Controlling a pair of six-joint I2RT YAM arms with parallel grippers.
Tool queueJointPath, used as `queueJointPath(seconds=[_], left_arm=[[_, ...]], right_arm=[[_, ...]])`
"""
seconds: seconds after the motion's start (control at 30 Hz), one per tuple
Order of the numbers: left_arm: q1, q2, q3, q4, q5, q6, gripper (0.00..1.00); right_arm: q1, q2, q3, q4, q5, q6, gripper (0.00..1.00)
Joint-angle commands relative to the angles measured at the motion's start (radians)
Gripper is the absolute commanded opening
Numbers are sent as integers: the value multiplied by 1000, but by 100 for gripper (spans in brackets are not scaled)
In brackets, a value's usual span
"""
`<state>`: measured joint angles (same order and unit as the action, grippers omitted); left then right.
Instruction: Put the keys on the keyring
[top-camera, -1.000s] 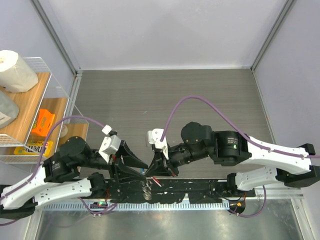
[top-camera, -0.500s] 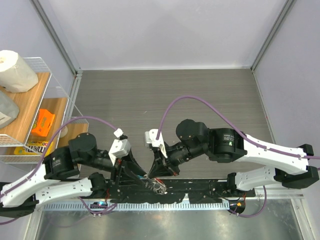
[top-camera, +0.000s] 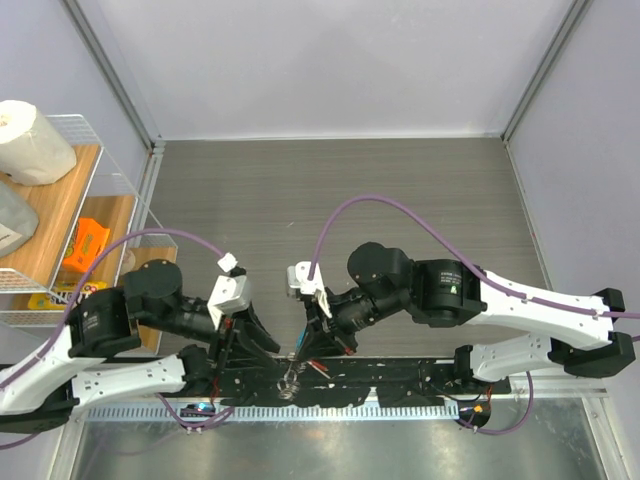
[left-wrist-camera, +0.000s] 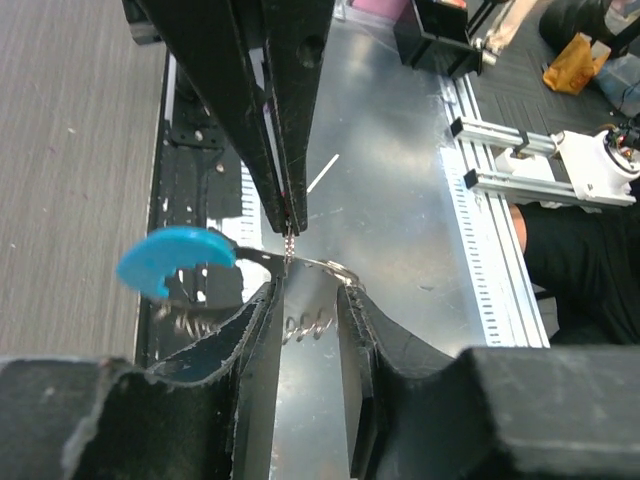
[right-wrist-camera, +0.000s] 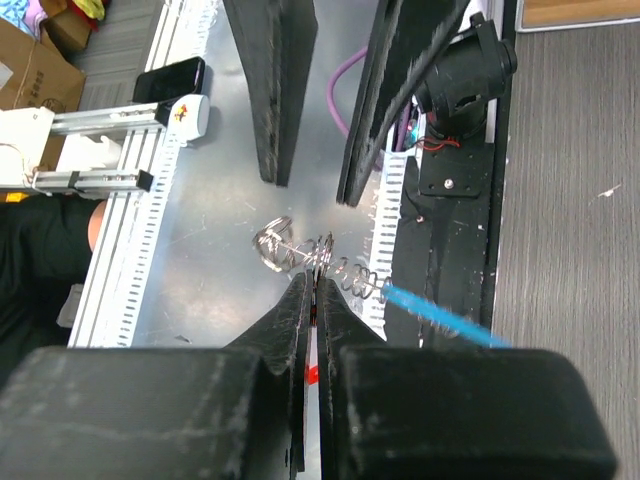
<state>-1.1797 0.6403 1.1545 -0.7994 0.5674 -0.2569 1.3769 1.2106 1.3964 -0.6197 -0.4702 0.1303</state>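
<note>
The keyring (left-wrist-camera: 322, 266), a silvery chain with a light-blue crescent tag (left-wrist-camera: 170, 262), hangs well above the metal sheet at the near edge. My right gripper (right-wrist-camera: 315, 275) is shut on the silvery chain (right-wrist-camera: 312, 372), and its tip touches the keyring (right-wrist-camera: 280, 245). From the left wrist it comes down from above, its tip (left-wrist-camera: 292, 222) on the chain. My left gripper (left-wrist-camera: 305, 290) stands narrowly open, and the chain lies across its fingertips. From above, both grippers meet at the keyring (top-camera: 292, 378).
A black rail (top-camera: 400, 380) and a slotted strip run along the near edge, with a shiny metal sheet (top-camera: 400, 450) below. At the far left a wire shelf (top-camera: 60, 200) holds a paper roll (top-camera: 30, 140) and an orange item. A dark phone (right-wrist-camera: 170, 75) lies beyond.
My left gripper's jaws have narrowed around the chain, and its wrist has drawn slightly to the left. The right arm has shifted a little to the left, still shut on the chain.
</note>
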Motion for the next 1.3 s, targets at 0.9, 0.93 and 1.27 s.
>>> queueJointPath(seconds=[0.9,0.93,1.27], left_arm=[[-1,188,180,-326,97,113,19],[2,191,186,-339,92,119,18],[0,205,224,-420,58,156,18]], right_arm=[[-47,70,1,213,-149,86,6],[-48,73,1,221,-172,91,6],[-49,83,-31,268,-222,104,6]])
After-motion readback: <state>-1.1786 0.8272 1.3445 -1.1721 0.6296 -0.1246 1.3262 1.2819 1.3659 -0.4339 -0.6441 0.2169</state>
